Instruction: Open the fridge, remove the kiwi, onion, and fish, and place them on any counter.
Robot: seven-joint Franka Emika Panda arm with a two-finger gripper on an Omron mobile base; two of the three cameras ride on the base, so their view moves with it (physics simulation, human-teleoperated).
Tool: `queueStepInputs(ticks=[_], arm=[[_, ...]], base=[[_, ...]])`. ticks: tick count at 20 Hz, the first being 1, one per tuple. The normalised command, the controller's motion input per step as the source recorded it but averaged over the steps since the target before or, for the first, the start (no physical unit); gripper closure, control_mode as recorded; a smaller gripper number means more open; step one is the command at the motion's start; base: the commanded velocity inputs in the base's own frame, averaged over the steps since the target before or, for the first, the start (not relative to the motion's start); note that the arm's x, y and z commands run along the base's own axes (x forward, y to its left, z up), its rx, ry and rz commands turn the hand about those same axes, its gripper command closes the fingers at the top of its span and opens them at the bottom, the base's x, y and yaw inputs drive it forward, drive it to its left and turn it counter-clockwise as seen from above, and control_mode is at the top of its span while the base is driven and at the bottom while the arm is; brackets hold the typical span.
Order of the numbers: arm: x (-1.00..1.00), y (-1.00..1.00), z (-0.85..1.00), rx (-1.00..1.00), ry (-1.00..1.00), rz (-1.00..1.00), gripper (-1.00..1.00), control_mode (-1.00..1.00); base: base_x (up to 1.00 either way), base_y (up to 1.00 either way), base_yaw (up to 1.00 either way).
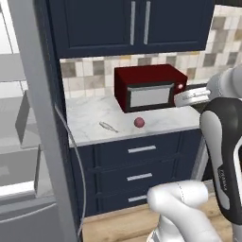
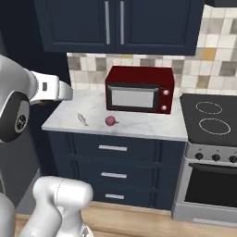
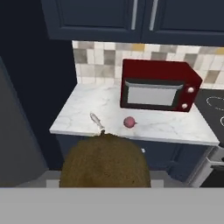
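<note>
The kiwi [image 3: 105, 162], brown and fuzzy, looms large at the bottom of the hand view. My gripper [image 3: 105, 183] is shut on it, with the fingertips hidden behind the fruit. I hold it well short of the counter [image 3: 175, 127] and above its level. On that white marble counter [image 1: 90, 116] lie the dark-red onion [image 1: 139, 122] [image 2: 110, 121] [image 3: 129, 122] and, to its left, the thin silver fish [image 1: 108, 126] [image 2: 82, 119] [image 3: 97, 121]. The fridge [image 1: 40, 118] stands open at the left in the left base view, its grey door edge next to the counter.
A red microwave [image 1: 150, 87] [image 2: 140, 89] sits at the back of the counter, behind the onion. A black stovetop [image 2: 210, 119] adjoins the counter on the right. Navy upper cabinets [image 2: 115, 23] hang above, and navy drawers [image 1: 141, 163] are below.
</note>
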Motion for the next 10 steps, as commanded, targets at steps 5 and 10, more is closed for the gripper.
queueStepInputs(ticks=[5, 10], arm=[[0.0, 0.0, 0.0, 0.0, 0.0, 0.0, 1.0, 1.0], [0.0, 0.0, 0.0, 0.0, 0.0, 0.0, 1.0, 1.0]], base=[[1.0, -0.15, 0.07], [0.98, 0.0, 0.12]])
